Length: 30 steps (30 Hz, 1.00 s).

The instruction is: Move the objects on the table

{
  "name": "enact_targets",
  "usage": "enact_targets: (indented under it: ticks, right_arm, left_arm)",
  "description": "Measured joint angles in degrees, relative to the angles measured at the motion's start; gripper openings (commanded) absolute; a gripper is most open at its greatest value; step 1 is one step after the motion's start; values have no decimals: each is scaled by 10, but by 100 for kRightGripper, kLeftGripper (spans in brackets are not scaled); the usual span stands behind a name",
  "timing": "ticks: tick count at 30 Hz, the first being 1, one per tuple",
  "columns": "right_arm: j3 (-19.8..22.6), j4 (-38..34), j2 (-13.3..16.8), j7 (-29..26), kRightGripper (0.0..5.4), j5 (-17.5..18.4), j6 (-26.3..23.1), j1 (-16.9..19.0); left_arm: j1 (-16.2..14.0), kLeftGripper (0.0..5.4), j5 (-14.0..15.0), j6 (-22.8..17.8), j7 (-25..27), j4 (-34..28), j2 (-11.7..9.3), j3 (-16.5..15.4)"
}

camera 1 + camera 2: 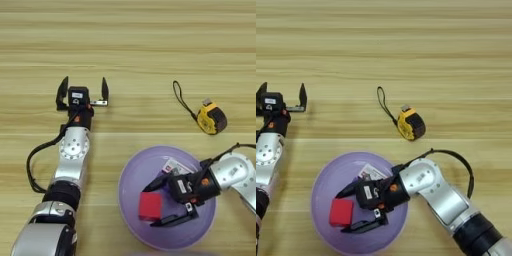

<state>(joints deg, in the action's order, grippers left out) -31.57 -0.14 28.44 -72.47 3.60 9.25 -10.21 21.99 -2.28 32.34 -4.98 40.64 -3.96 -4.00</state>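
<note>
A round lilac plate (131, 181) lies on the table (150, 45) at the front right. In it sits a small red cube (151, 206). My right gripper (148, 207) is low over the plate and open, one black finger on each side of the cube. Behind it a white-red box (171, 165) lies in the plate, partly hidden by the gripper. The yellow-and-black tape measure (211, 118) rests on the wood beyond the plate, its cord loop stretching back left. My left gripper (83, 91) stands open on the left with nothing in it.
The left arm (72, 150) lies along the table from the front left edge. The right arm (441, 195) comes in from the front right, with a black cable looping above it.
</note>
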Motion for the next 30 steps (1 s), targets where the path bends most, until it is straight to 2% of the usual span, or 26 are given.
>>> enact_targets:
  ticks: [4,23,26,30]
  right_arm:
    - [0,0,0,5,240,0,3,-1]
    - [15,13,1,10,239,2,13,-9]
    - [31,27,-3,28,239,2,13,-21]
    - [42,54,-23,63,238,-5,16,-39]
  left_arm:
    - [0,540,0,0,-1,0,0,0]
    - [0,540,-1,0,-5,-1,1,3]
    - [0,540,-1,0,-6,-1,1,4]
    - [0,540,-1,0,-6,-1,1,4]
